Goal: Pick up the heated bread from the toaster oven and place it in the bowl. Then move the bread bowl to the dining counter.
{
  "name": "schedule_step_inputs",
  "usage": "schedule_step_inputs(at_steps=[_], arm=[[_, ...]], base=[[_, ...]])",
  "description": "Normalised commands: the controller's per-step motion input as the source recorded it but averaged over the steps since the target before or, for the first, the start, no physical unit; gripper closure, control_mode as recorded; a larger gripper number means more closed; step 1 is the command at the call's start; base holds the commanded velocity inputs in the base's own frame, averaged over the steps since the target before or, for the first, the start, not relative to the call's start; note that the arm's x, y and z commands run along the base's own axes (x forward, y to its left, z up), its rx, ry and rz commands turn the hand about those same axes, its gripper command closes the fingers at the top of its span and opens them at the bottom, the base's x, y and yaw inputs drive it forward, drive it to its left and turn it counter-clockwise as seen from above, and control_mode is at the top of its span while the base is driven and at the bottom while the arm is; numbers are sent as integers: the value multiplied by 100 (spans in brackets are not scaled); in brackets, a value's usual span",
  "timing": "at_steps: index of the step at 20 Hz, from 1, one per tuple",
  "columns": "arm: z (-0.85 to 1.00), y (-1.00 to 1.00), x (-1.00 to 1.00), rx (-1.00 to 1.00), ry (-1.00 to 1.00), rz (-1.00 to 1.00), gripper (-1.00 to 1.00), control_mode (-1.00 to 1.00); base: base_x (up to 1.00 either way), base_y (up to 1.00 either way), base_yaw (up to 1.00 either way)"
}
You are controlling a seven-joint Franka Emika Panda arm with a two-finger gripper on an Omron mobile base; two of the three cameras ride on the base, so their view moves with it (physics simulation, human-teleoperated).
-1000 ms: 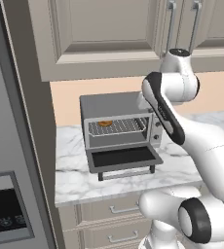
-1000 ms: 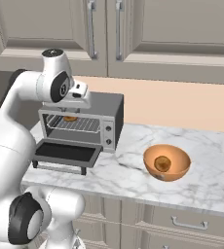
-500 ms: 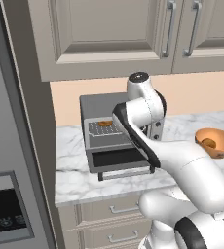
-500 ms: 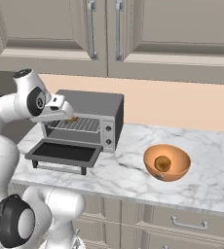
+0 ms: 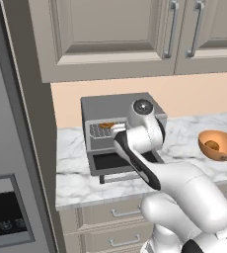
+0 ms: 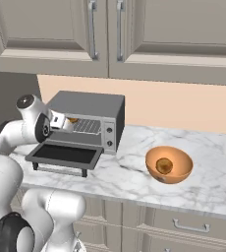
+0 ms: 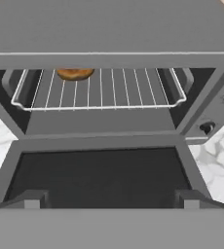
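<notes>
Tool (image 7: 109, 197) spread before toaster oven (image 7: 112, 63); bread (image 7: 75, 74) apparently rear-left.

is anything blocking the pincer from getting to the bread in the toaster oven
Nothing visible does. The toaster oven has its door dropped open, and the bread lies on the wire rack, at the back left in the hand view. The open pincer faces the opening with bare rack between.

Base cams flanking toaster oven (image 5: 116, 133)

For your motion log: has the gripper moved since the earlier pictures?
Yes. The gripper swung left, from the toaster oven's knob side to its open mouth.
</notes>
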Motion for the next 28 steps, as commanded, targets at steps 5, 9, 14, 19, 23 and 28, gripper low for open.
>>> schedule_step_inputs(at_steps=[5,9,14,19,23,28], arm=[[-6,-15,42,5,0,1,-100,-100],[-25,-8,39,0,-4,0,-100,-100],[-7,0,39,0,-8,1,-100,-100],[-23,0,37,0,-8,0,-100,-100],[-23,0,45,0,-7,0,-100,-100],[-26,0,49,3,-5,0,-100,-100]], base=[[0,0,0],[0,0,0],[0,0,0],[0,0,0],[0,0,0],[0,0,0]])
